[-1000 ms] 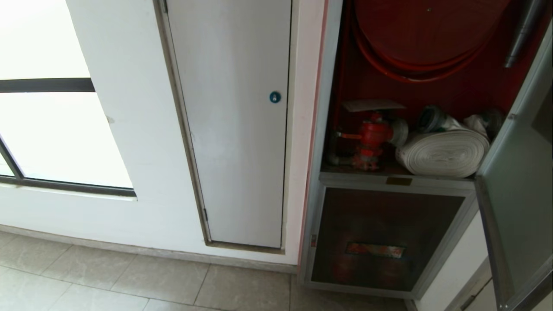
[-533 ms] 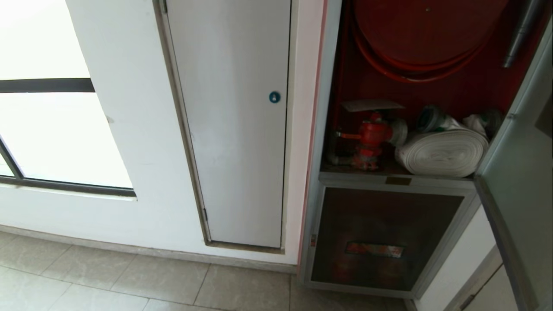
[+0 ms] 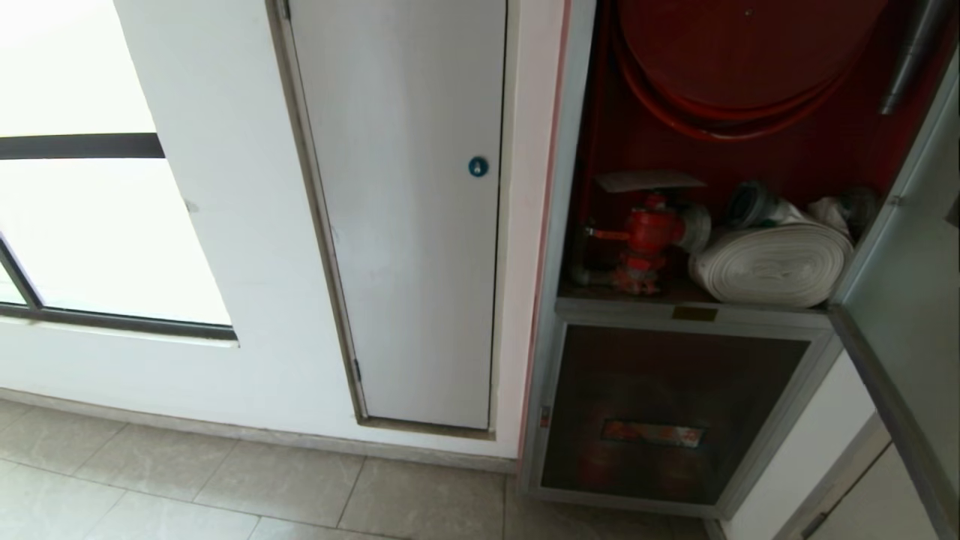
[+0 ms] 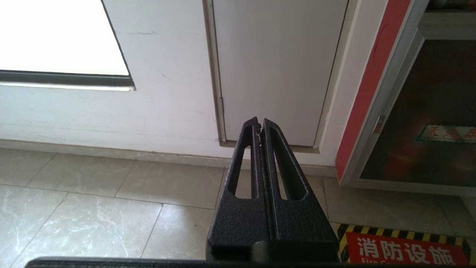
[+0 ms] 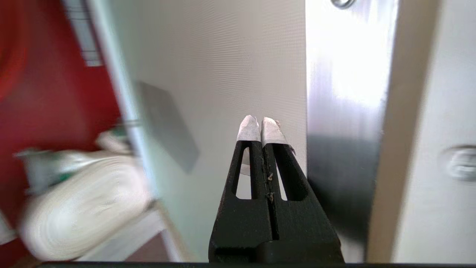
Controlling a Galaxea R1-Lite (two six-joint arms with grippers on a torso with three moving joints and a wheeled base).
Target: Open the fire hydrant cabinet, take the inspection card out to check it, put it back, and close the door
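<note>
The fire hydrant cabinet (image 3: 570, 225) stands open at the right of the head view, its red interior showing. The door (image 3: 911, 300) is swung out toward the robot along the right edge, its pale inner face turned to the camera.

The inspection card (image 3: 649, 181) lies flat on top of the red valve (image 3: 651, 232), at the left of the upper compartment. Beside the valve to the right sits the white rolled hose (image 3: 772, 264), and above both hangs the red hose reel (image 3: 739, 60). Below the shelf is the dark lower panel (image 3: 671, 412) with its small brass plate (image 3: 694, 313).

In the right wrist view, the right claw (image 5: 261, 124) has its fingers pressed together, white-taped tips touching, nothing between them. It points at the inner face of the door (image 5: 223, 74), right in front of the pane, with the door's silver frame just beside it. The hose (image 5: 85, 201) and the red interior lie off to one side past the door's edge; the picture there is smeared, and the card cannot be made out in this view, so it sits well apart from the claw.

The left claw (image 4: 259, 126) is closed and empty too, parked low and aimed at the foot of the plain pale grey panel (image 4: 279, 67), over the floor (image 4: 93, 208) tiles. That panel carries a blue round lock (image 3: 478, 166), left of the cabinet.
</note>
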